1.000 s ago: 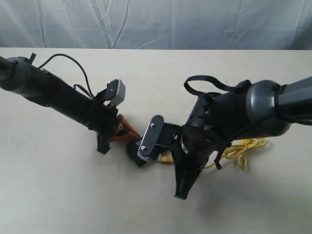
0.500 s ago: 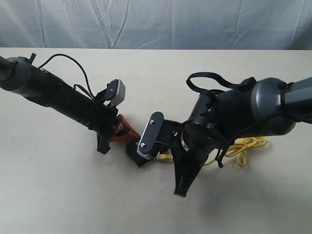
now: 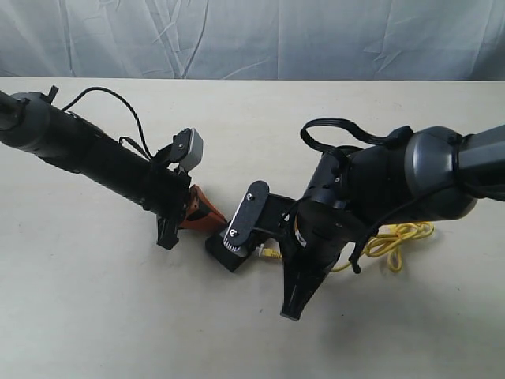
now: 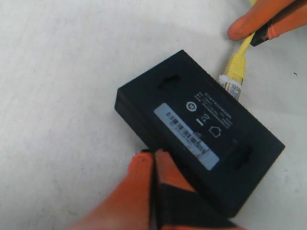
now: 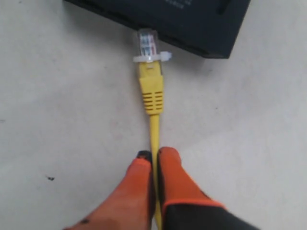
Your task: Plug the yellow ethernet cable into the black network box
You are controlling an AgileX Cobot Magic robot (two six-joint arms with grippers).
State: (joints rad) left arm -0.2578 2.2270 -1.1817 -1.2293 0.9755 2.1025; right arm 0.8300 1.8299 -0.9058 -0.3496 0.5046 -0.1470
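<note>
Pale tabletop point(image 5: 57, 96), right gripper point(image 5: 153, 160) clamped on yellow ethernet cable point(image 5: 154, 128), plug point(image 5: 147, 45) touching black network box point(image 5: 201, 24)

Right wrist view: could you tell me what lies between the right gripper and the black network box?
That view shows only the yellow ethernet cable running from the right gripper: cord, then clear plug reaching the black network box.

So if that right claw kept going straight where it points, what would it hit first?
The black network box. The right gripper pinches the yellow ethernet cable, whose clear plug sits at the box's side, so the plug would likely meet it before the gripper does.
</note>
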